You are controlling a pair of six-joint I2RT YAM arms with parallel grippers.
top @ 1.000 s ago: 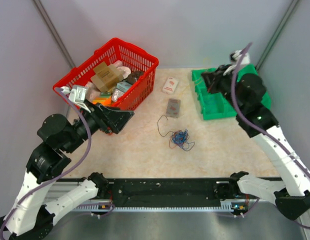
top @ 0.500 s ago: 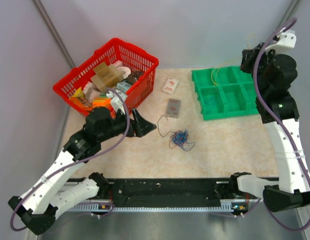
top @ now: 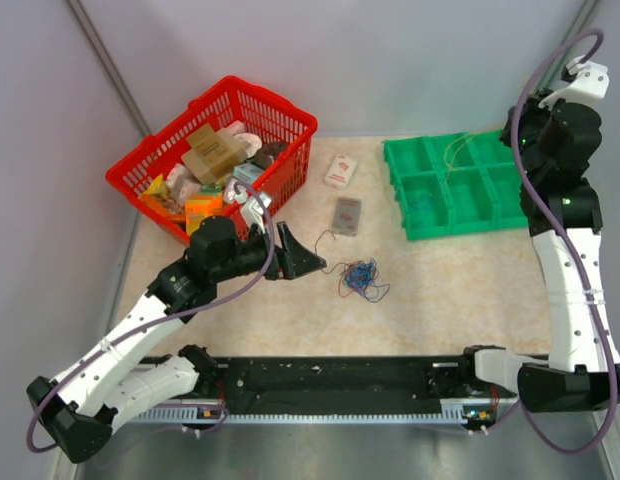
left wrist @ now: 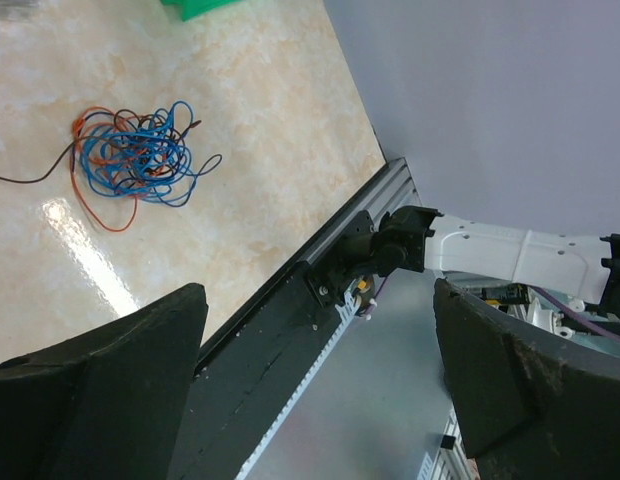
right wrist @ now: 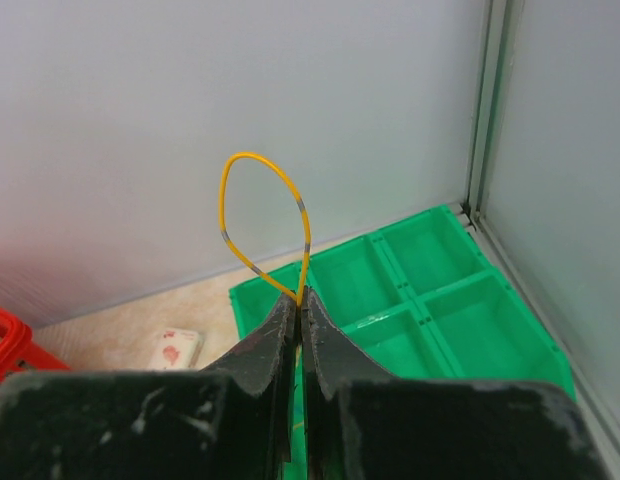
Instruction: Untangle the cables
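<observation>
pale tabletop [top: 450, 290], cables [top: 361, 277] tangled mid-surface, left pincer [left wrist: 320, 290] spread, right pincer [right wrist: 298, 300] nipping wire [right wrist: 252, 155]

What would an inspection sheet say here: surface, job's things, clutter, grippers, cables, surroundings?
Surface: glossy beige table.
Job's things: tangle of blue, red and orange wires lies mid-table, a dark strand trailing out; a yellow wire loop is pinched in the right gripper.
Clutter: red basket full of packages; green tray; two packets between them.
Grippers: left gripper open, beside the tangle, not touching; right gripper shut, raised.
Cables: purple cables run along both arms.
Surroundings: grey walls; black rail at the near edge.
</observation>
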